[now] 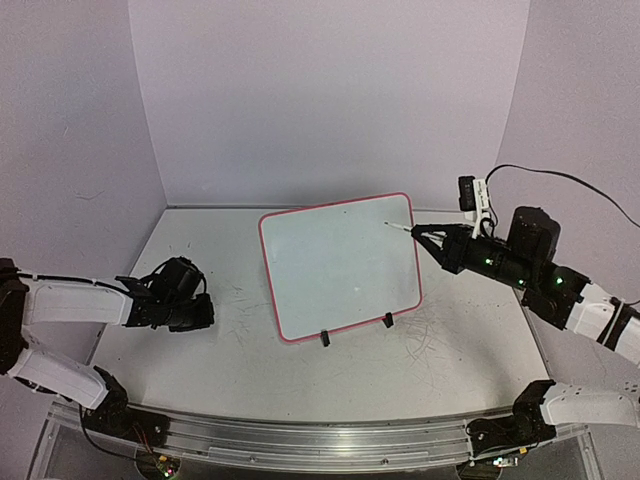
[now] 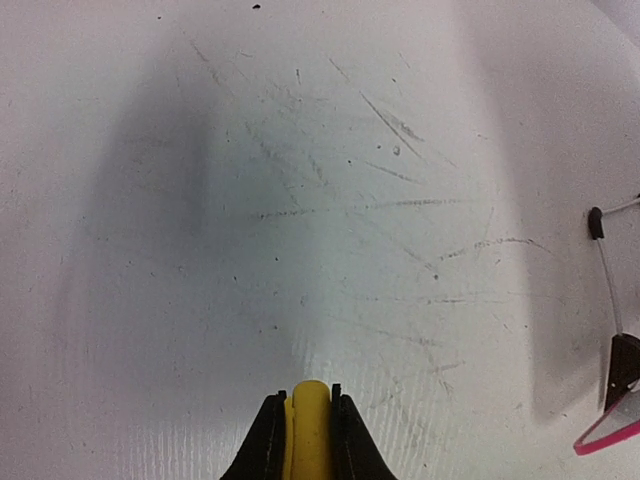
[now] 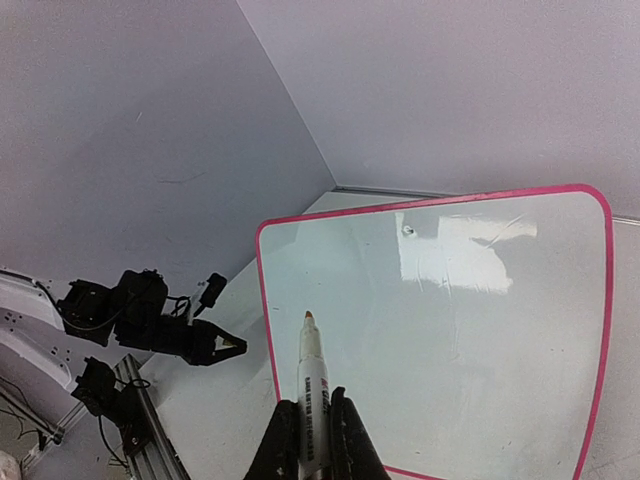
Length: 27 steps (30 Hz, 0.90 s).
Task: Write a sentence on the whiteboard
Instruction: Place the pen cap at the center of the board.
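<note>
The whiteboard [image 1: 340,265] with a red-pink rim stands tilted on two black clip feet [image 1: 325,339] at mid-table. It also shows in the right wrist view [image 3: 470,340]. No written sentence shows on its face. My right gripper [image 1: 422,233] is shut on a white marker [image 1: 398,227] with an orange tip, uncapped. The tip sits at the board's upper right corner. In the right wrist view the marker [image 3: 313,390] points over the board. My left gripper [image 1: 207,312] rests left of the board, shut on a yellow marker cap [image 2: 308,430].
The tabletop [image 2: 330,220] is white with grey scratches. The board's corner [image 2: 608,436] and a clip foot [image 2: 624,362] lie at the right edge of the left wrist view. Purple walls close the back and sides. A metal rail [image 1: 300,440] runs along the near edge.
</note>
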{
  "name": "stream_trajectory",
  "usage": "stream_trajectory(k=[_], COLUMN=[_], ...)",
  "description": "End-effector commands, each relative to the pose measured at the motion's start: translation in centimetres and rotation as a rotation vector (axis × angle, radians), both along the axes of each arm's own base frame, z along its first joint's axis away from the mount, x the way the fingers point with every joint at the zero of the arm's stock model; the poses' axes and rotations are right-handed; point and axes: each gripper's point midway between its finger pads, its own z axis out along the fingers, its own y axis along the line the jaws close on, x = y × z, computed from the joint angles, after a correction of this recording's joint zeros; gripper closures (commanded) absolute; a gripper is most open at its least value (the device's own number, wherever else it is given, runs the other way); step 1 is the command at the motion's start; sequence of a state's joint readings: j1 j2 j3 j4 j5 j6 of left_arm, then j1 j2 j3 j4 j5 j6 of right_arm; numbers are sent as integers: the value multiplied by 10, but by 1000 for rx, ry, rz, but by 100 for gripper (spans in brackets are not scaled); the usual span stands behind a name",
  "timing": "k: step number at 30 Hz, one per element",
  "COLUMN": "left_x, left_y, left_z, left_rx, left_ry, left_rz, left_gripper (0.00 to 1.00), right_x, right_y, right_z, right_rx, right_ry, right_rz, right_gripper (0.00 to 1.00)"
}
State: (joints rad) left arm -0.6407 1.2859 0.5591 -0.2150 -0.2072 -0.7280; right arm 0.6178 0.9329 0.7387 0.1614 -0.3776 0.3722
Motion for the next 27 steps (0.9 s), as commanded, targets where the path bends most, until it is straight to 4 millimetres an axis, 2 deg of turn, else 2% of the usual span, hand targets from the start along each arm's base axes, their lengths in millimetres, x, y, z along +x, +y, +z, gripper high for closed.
stream_trajectory(k=[1,3,7,15,22,27], left_x=[17,17,17,11,13,15], left_y=[-3,-4,-5,1,-4,-15], left_z=[-15,-25,-32,-39,-21,6], left_rx=[44,68,89,88,45,-19], left_ry=[-37,-27,-38,-33,-75,-131], left_rz=[13,11,22,47,36,-16], left_gripper=[96,96,95,81,63,49], right_x=[1,3,11,17,16,7], right_y=[5,6,9,12,7,-3], right_z=[10,11,13,30,18,23], right_rx=[32,34,7,-21,-29,-14], right_ry=[-34,-44,-78,-124,-65,-75], right_rz=[21,19,10,4,-16,-35], right_gripper=[100,100,100,100,100,100])
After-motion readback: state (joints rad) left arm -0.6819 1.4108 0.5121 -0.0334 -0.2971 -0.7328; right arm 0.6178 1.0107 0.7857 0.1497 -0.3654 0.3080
